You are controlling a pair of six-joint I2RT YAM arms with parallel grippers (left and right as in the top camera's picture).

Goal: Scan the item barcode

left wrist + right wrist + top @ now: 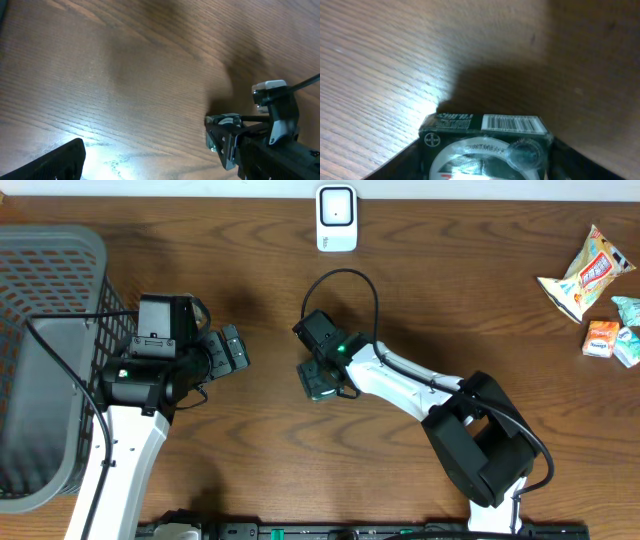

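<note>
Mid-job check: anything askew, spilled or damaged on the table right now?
Nothing stands out. The ointment box sits square between the right end effector's fingers, and its barcode is clean and unwrinkled. The scanner, basket and snack packets look intact, with no spills.

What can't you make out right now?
- Dark green box with barcode label: lower part cut off by the right wrist view's bottom edge; print blurred.
- Right gripper: whether its jaws touch the box; overhead too small, wrist view crops them.
- White barcode scanner: window too small overhead.
</note>
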